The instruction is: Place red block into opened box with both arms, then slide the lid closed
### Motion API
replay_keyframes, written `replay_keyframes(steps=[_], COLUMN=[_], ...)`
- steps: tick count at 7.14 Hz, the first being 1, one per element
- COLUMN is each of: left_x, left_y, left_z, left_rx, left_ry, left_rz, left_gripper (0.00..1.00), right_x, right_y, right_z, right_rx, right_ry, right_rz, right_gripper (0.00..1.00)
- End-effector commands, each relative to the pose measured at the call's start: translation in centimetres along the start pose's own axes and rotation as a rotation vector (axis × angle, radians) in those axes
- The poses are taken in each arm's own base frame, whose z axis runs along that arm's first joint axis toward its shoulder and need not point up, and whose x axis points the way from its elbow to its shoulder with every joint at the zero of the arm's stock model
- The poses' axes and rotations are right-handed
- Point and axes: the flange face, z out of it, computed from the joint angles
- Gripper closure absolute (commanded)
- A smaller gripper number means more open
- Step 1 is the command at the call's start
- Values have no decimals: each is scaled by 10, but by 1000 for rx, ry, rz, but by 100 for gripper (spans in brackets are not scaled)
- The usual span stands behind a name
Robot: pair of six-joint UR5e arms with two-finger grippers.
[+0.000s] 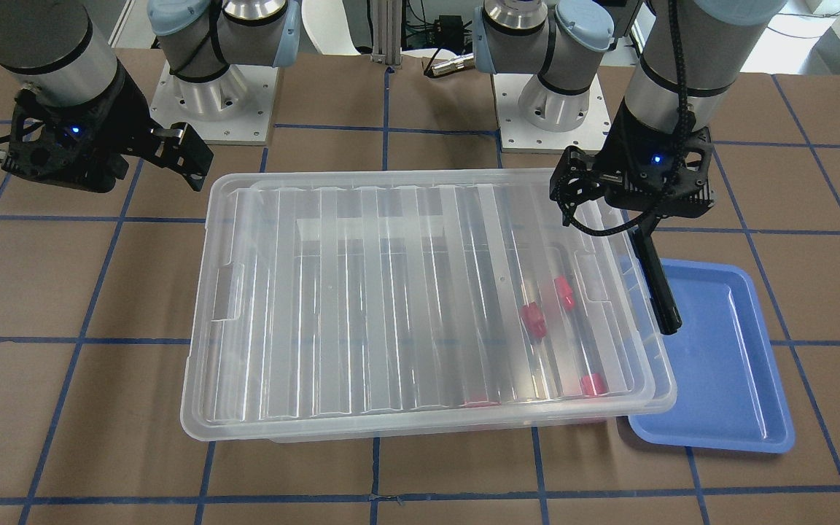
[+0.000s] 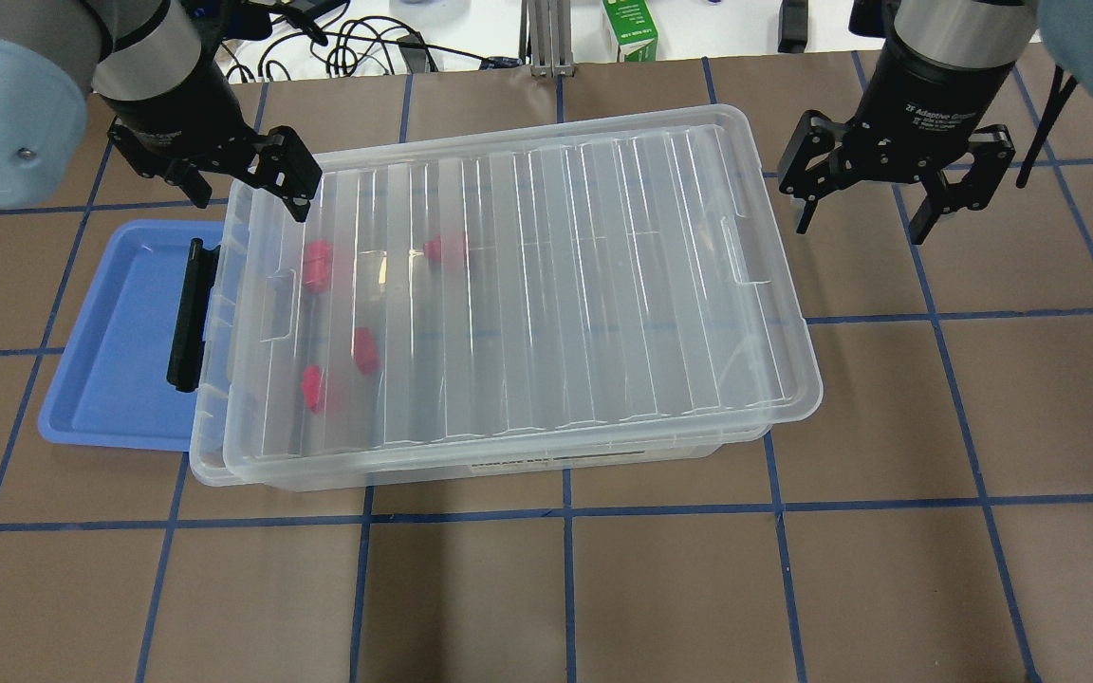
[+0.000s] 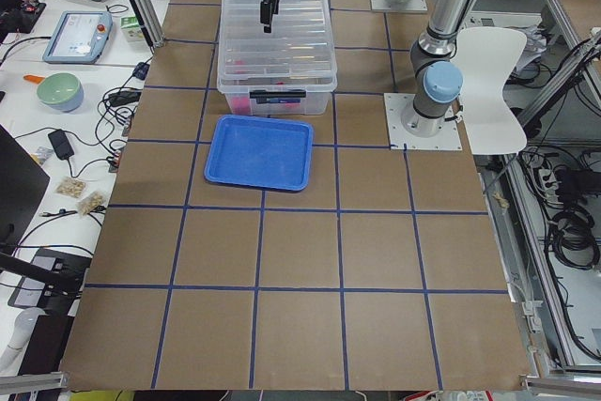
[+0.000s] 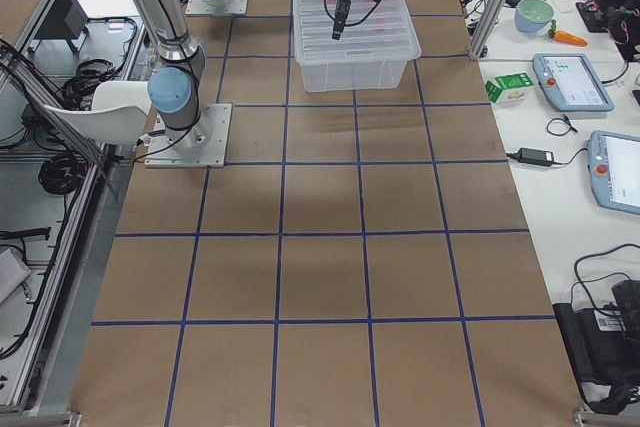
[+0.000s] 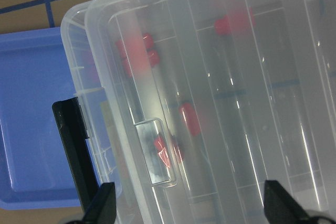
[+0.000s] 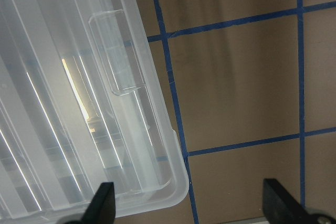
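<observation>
The clear ribbed lid (image 2: 556, 285) lies over nearly the whole box (image 2: 206, 446). Only a narrow strip of box rim shows at the end by the blue tray. Several red blocks lie inside under the lid, among them one red block (image 2: 317, 266) and another (image 1: 533, 319), all near that end. My left gripper (image 2: 243, 185) hovers open above that end and holds nothing. The box's long black latch sticks out from the box rim, over the tray. My right gripper (image 2: 864, 218) hovers open and empty over bare table past the box's other end.
An empty blue tray (image 2: 120, 379) sits against the box's left end, partly under its rim. A green carton (image 2: 630, 28) and cables lie at the table's far edge. Both arm bases (image 1: 208, 95) stand behind the box. Brown gridded table surrounds the box.
</observation>
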Motion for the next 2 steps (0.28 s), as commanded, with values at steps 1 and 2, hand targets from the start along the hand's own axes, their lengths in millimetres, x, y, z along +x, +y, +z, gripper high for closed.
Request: replay_keyframes(steps=[1,2], left_x=[0,0], left_y=[0,0], left_z=[0,0], left_rx=[-2,-1], left_ry=[0,0], left_rz=[0,0], left_gripper=[0,0], right_x=[1,2], right_y=[0,-1], right_z=[-1,0], right_rx=[1,2], right_ry=[1,1], right_rz=[5,6], right_gripper=[0,0])
